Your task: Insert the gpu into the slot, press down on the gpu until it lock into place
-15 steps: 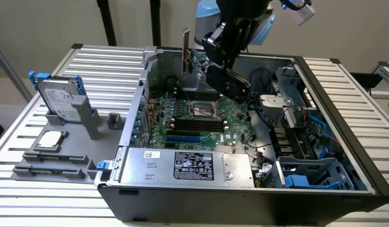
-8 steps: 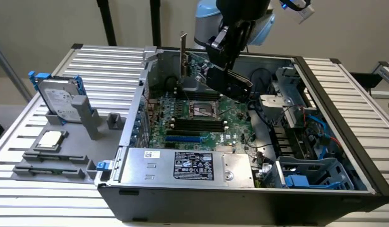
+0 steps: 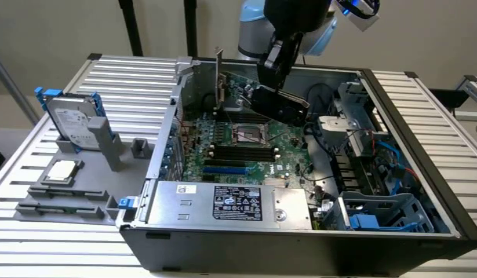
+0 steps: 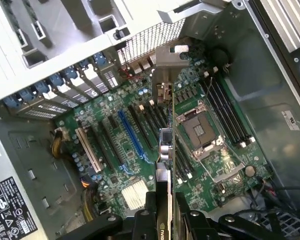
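1. Currently the gripper (image 4: 165, 212) has its jaws clamped on the gpu (image 4: 164, 150), held edge-on above the motherboard (image 3: 288, 145) inside the open case (image 3: 300, 255).
2. The gpu hangs apart from the blue slot (image 4: 131, 134) and is not yet seated.
3. It is likely light, stiff and thin, with fragile contacts, so it is best held on its top edge at mid-length.

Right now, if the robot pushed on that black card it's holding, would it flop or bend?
Probably not: the gpu juts out straight from the gripper without drooping, so it looks stiff. It seems light too, held by one edge. Its thin edge suggests it could tip sideways if pushed off-centre.
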### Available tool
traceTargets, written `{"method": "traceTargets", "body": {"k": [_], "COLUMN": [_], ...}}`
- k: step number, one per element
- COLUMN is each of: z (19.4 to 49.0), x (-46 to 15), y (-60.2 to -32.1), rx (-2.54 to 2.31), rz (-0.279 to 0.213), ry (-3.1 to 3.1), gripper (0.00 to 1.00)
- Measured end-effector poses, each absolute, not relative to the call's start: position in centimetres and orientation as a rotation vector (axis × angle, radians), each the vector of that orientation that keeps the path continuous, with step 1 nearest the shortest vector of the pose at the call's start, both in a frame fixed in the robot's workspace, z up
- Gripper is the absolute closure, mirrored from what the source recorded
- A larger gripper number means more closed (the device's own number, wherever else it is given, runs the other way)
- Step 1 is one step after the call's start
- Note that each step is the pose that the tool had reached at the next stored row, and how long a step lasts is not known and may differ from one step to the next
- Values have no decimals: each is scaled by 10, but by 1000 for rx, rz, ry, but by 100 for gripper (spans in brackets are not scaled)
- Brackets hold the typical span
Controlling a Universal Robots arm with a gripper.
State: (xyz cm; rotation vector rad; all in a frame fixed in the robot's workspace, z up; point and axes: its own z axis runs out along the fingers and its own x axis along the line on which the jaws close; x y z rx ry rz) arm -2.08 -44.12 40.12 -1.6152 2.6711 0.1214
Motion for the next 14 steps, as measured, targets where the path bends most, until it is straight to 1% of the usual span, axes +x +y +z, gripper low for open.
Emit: {"method": "traceTargets", "body": {"k": [14], "z": [383], "x": [-21], "y": [-441], "rx": [-1944], "rz": [122], "ry": [2446], "gripper": [74]}}
